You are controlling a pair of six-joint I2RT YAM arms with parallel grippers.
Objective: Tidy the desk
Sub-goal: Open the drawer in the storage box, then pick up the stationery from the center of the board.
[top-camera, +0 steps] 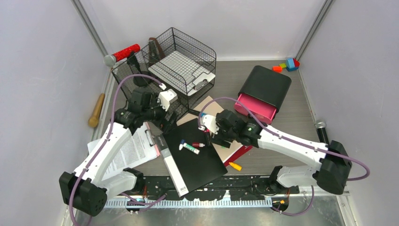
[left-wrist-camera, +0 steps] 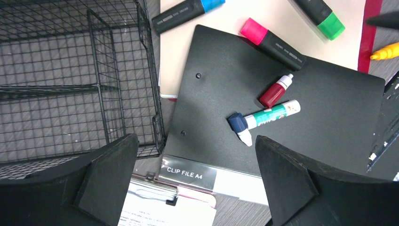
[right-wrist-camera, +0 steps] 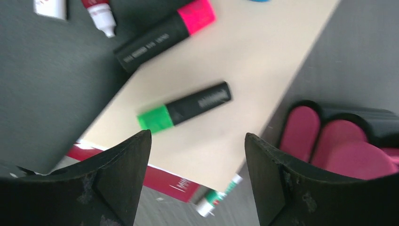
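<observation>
Risks first, near edge out. The black clip file (top-camera: 195,162) at 6 o'clock pokes a corner over the front rail, so a nudge from either arm could tip it off, taking along the loose green-white marker (left-wrist-camera: 270,116) and red bottle (left-wrist-camera: 275,92) lying on it; both are round and likely to roll. The clipboard (top-camera: 134,148) at 8 o'clock sits under the left arm and could get dragged. Mid-table, the green highlighter (right-wrist-camera: 183,110) lies flat on the beige folder (right-wrist-camera: 254,80), touching nothing else; a descent off-centre could skid it toward the pink highlighter (right-wrist-camera: 164,35) at its 11 o'clock, which straddles the folder and file edge. The right wrist view is blurred, so aim is hard to judge. The drawer unit (right-wrist-camera: 334,136) sits near at 3 o'clock, the wire rack (left-wrist-camera: 70,94) near the left fingers at 10 o'clock, a snag risk. The desk (top-camera: 303,108) is the grey tabletop under everything, bare mostly at 2 to 3 o'clock. Right gripper (right-wrist-camera: 197,139): jaws apart, moderately wide, holding nothing, hanging above the green highlighter. Left gripper (left-wrist-camera: 195,153): jaws spread fully, empty, over the file's spine, touching nothing.
</observation>
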